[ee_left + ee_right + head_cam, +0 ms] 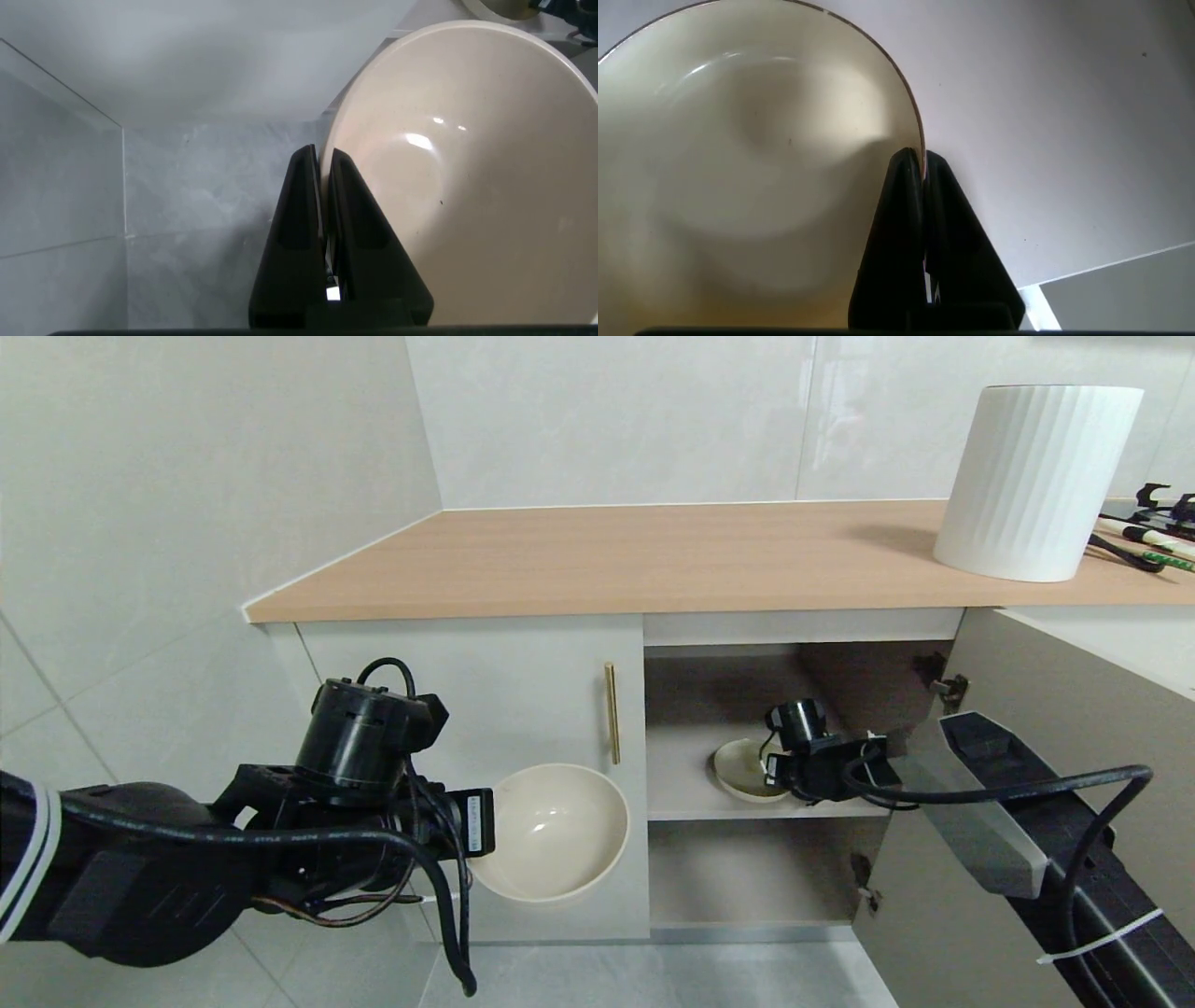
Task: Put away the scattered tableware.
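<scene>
The cabinet under the table stands with its right half open, and a white shelf splits that half into an upper and a lower bay. In the upper bay is a shallow cream dish, tilted. I cannot tell whether it rests on the shelf. The right claw is inside the bay at three o'clock of the dish, its fingers pinched tight on the dish's thin dark rim.

Outside, at seven o'clock from the gold handle, a deeper cream bowl hangs in front of the closed door, its hollow facing the room. The left claw grips it at nine o'clock, fingers clamped together over the rim. The bowl's far edge comes close to the closed door's right edge, just beside the opening.

The open door swings out toward the room at four o'clock of the dish, and the right arm passes between it and the closed door. Grey floor lies below.

On the table, at one o'clock from the opening, a white ribbed container stands upright near the front edge. A few pens lie just beside it at three o'clock.
</scene>
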Robot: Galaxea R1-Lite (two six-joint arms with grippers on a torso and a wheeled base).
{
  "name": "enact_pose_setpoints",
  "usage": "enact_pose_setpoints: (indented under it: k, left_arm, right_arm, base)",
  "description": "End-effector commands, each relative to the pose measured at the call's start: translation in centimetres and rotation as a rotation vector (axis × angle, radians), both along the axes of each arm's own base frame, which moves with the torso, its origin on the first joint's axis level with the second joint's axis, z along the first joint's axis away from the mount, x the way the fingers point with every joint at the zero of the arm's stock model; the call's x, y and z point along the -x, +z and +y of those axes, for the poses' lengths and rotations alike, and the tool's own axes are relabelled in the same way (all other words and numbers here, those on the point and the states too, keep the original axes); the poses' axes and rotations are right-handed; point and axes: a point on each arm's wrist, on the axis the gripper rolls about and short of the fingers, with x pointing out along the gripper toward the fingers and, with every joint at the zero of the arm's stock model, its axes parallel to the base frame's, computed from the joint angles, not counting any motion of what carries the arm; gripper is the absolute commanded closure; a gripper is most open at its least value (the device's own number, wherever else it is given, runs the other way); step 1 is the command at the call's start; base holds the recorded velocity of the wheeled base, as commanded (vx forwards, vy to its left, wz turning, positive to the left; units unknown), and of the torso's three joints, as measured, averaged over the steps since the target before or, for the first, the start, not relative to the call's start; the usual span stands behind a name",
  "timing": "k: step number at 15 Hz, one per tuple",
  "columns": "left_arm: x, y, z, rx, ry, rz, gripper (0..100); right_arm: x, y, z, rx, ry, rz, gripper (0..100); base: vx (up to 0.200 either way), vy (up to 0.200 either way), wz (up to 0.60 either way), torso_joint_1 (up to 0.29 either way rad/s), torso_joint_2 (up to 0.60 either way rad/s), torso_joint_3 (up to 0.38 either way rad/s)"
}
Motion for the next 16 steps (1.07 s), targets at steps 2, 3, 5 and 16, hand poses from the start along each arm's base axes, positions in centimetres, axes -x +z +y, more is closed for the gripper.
enact_pose_setpoints:
  k: [2,3,5,16]
  left_arm:
    - [-0.1,-0.1,0.0,-0.001,0.0,0.002,100]
    - [-0.1,-0.1,0.0,-0.001,0.0,0.002,100]
    - [-0.1,-0.1,0.0,-0.001,0.0,0.002,100]
    - [-1.8,-3.3,-2.3,-0.163,-0.107,0.05,100]
  right_arm:
    - [-0.1,0.1,-0.1,-0.003,-0.007,-0.011,0]
    - [-0.1,0.1,-0.1,-0.003,-0.007,-0.011,0]
    - [-0.1,1.6,0.0,-0.014,-0.011,-0.035,0]
    - [17.6,18.8,1.3,-0.12,0.444,0.017,0]
  base:
    - [0.0,0.0,0.0,0.0,0.0,0.0]
    - [0.0,0.0,0.0,0.0,0.0,0.0]
    - [0.0,0.0,0.0,0.0,0.0,0.0]
    - [0.0,0.0,0.0,0.0,0.0,0.0]
